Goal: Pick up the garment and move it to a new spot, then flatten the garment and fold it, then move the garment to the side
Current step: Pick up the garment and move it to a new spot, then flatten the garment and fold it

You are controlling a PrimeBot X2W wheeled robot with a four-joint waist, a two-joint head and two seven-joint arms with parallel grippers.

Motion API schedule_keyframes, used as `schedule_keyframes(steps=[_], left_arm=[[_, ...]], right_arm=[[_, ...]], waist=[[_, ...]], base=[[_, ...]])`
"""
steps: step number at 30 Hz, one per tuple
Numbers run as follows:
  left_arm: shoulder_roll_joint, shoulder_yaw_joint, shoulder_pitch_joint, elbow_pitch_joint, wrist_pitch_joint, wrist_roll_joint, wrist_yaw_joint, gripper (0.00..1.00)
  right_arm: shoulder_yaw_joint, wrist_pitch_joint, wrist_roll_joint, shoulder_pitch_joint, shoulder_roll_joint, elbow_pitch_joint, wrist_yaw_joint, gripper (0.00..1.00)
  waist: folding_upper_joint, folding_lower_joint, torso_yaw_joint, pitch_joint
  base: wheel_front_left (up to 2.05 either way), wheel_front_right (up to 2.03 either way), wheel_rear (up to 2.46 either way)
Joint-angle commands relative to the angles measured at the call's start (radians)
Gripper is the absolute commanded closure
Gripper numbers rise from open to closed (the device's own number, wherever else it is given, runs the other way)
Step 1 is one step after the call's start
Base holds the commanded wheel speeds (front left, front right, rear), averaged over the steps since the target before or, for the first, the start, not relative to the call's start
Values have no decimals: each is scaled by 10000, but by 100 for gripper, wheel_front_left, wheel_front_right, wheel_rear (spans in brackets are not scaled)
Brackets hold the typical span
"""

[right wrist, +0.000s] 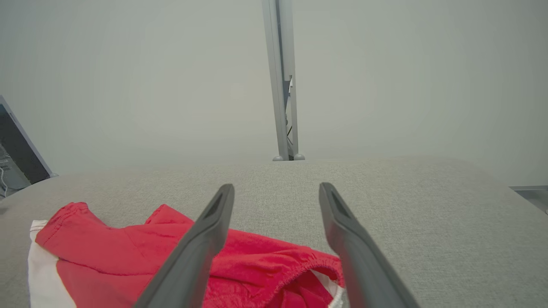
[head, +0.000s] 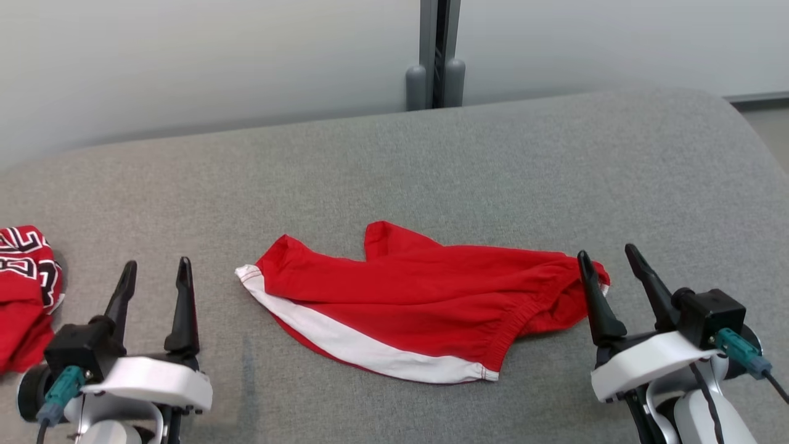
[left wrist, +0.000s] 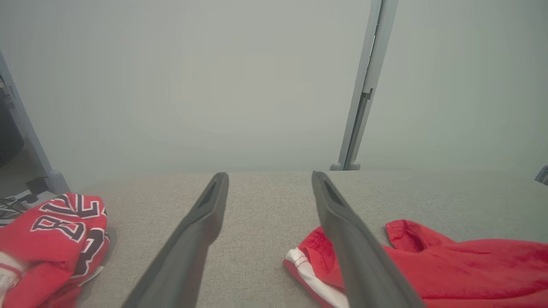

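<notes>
The garment [head: 419, 302] is a pair of red shorts with a white side stripe, lying loosely spread on the grey padded table [head: 431, 160], waistband toward the right. My left gripper [head: 156, 271] stands open at the lower left, a short way left of the shorts' white-trimmed leg end, nothing between its fingers. My right gripper [head: 607, 258] stands open at the lower right; its left finger overlaps the waistband end in the head view. The left wrist view has the garment [left wrist: 449, 265] at lower right; the right wrist view has the garment [right wrist: 128, 256] at lower left, partly under the left finger.
A second red garment with black and white lettering [head: 24, 290] lies bunched at the table's left edge, seen too as the lettered garment [left wrist: 51, 239]. A grey post [head: 437, 55] stands behind the table against a pale wall. The table's right end curves away.
</notes>
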Motion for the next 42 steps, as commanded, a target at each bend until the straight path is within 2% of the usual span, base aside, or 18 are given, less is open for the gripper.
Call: schedule_keyframes(steps=[1, 15, 42], left_arm=[[80, -6, 161, -152, 27, 80, 110, 0], [341, -310, 1524, -1571, 746, 391, 722, 0], [413, -477, 1470, -2151, 1130, 397, 1067, 0]], right_arm=[[-10, 52, 41, 173, -57, -77, -3, 0], [-179, 511, 65, 1311, -54, -748, -3, 0], [11, 737, 101, 1431, -55, -1118, -3, 0]], waist=[[0, 0, 52, -217], [0, 0, -6, -912], [0, 0, 88, -628]], base=[[0, 0, 0], [0, 0, 0], [0, 0, 0]])
